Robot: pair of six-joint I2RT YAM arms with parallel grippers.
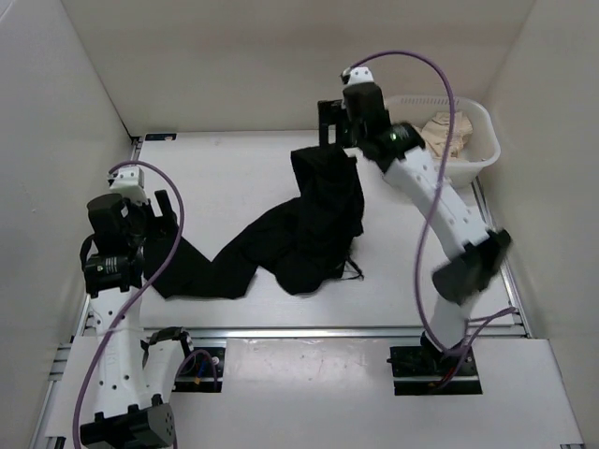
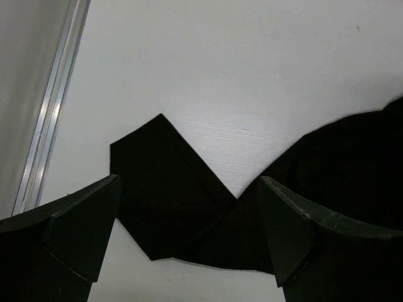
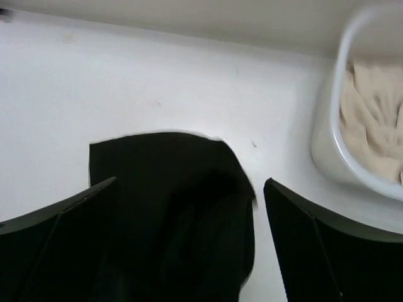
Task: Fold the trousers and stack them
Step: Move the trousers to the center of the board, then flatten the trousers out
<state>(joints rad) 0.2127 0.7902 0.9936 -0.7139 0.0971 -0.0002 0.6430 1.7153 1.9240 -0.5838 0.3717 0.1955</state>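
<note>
**A:** Right fingers (image 3: 315, 251) first: spread wide, gripping nothing, hanging over one end of the long, black, soft-fabric trousers (image 3: 170, 207). That squared-off end lies flat on the white desk (image 3: 126, 82), in the gap between them.

**B:** And the left fingers (image 2: 69, 233)?

**A:** Wide apart too, and empty. They hover above a trouser leg end that lies in a sharp zigzag, near the metal rail (image 2: 50, 126) at the left of that frame.

**B:** So nobody has hold of the cloth. Where does the whole garment sit?

**A:** In the overhead view it sprawls across the middle of the desk. One leg trails to the lower left under the left arm, a rumpled mass sits at centre, and a broad panel reaches towards the upper centre under the right arm.

**B:** Does that count as folded?

**A:** Not by my reading. The centre looks doubled over on itself, but loosely and with uneven edges. I'd call it an early arranging stage at best.

**B:** What's left, then?

**A:** Nearly all of it, I'd say. The legs need straightening and laying together, then folding down into a compact packet. No stack shows anywhere.

**B:** And the white plastic basket (image 1: 482, 159) at upper right?

**A:** It holds a crumpled beige cloth (image 1: 442, 136) and stands apart from the trousers. I can't tell if it plays any part.
</note>
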